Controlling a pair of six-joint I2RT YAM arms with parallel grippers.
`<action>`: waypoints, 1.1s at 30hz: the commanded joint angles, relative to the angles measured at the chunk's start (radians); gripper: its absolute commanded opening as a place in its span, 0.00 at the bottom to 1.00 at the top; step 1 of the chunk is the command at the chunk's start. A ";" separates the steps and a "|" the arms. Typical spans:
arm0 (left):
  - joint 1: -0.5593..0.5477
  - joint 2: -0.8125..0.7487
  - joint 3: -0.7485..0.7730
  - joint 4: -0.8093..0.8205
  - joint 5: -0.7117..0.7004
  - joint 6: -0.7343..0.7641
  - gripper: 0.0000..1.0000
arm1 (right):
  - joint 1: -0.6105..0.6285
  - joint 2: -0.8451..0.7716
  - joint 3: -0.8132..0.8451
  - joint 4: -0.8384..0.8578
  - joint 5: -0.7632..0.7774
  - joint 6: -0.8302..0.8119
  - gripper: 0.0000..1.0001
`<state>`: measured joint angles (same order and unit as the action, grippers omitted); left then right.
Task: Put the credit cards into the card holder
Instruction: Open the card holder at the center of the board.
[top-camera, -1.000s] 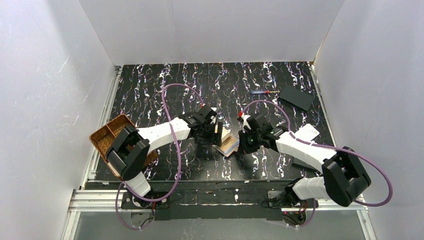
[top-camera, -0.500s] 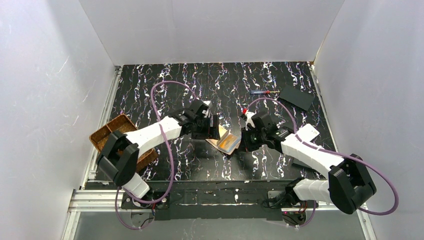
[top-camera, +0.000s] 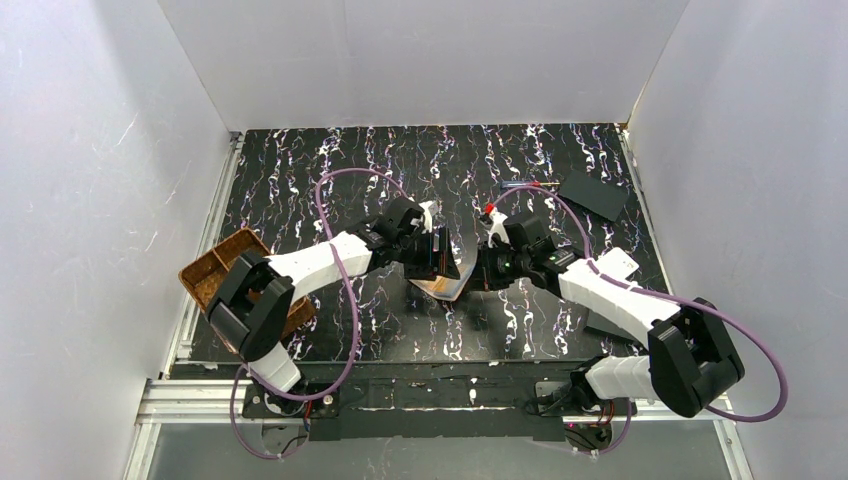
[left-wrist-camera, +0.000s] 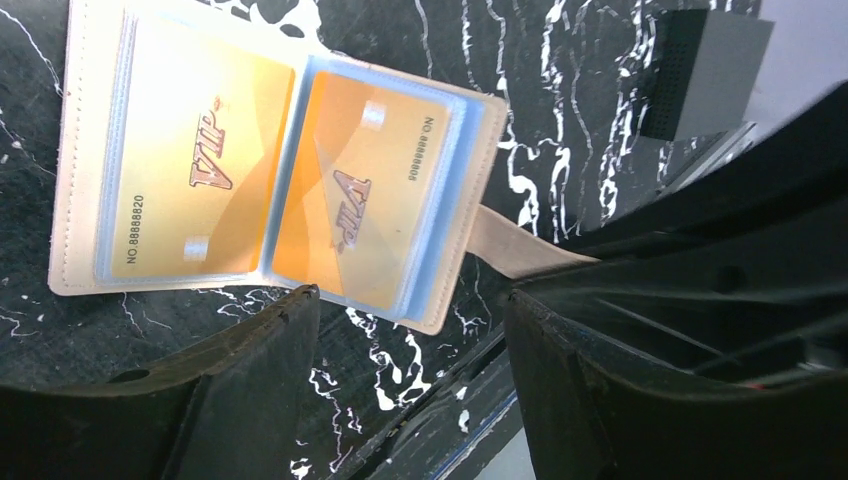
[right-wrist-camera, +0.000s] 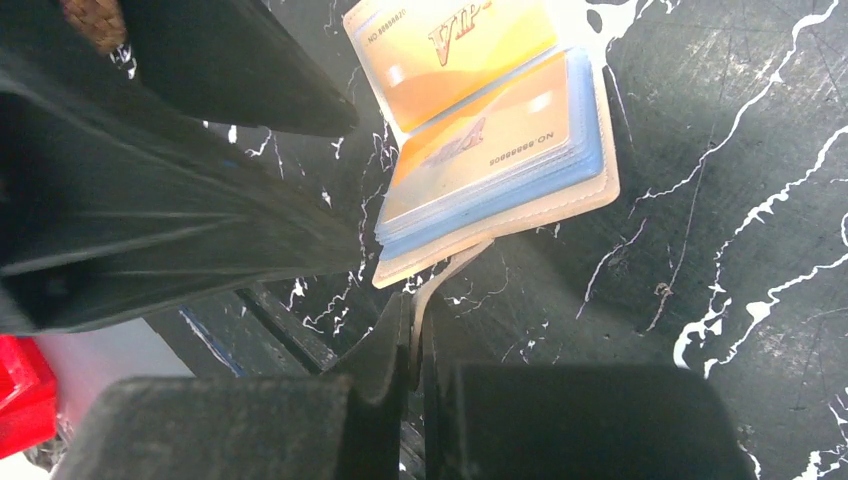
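The card holder (left-wrist-camera: 76, 200) lies open on the black marbled table, cream-edged, with two gold "VIP" credit cards (left-wrist-camera: 200, 170) in its clear slots. My left gripper (left-wrist-camera: 410, 315) is open and empty, hovering just above the holder's near edge. My right gripper (right-wrist-camera: 418, 335) is shut on the holder's beige snap tab (right-wrist-camera: 450, 268), which juts from the holder (right-wrist-camera: 560, 205) with its cards (right-wrist-camera: 480, 150). In the top view the holder (top-camera: 441, 287) is mostly hidden between the left gripper (top-camera: 437, 256) and the right gripper (top-camera: 478, 270).
A brown woven tray (top-camera: 213, 277) sits at the left edge under the left arm. A black flat plate (top-camera: 592, 195) and a thin pen-like tool (top-camera: 524, 185) lie at the back right. A white box (top-camera: 617, 264) sits by the right arm.
The holder lay open a second ago and now its right side is tilted up. Both grippers have shifted a little toward the back and closer together, and the right one keeps hold of the tab.
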<state>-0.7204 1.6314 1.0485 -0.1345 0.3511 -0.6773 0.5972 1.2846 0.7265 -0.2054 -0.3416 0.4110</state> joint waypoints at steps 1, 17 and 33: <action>-0.004 0.029 0.050 -0.016 0.031 0.020 0.65 | -0.010 0.001 0.047 0.043 -0.025 0.017 0.01; 0.000 0.092 0.163 -0.220 -0.047 0.186 0.63 | -0.026 0.086 0.126 0.034 -0.053 -0.013 0.01; -0.019 0.170 0.159 -0.183 -0.016 0.155 0.64 | -0.033 0.079 0.120 0.032 -0.063 -0.009 0.01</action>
<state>-0.7277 1.7973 1.1866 -0.3134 0.3302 -0.5247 0.5694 1.3769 0.8101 -0.1993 -0.3889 0.4141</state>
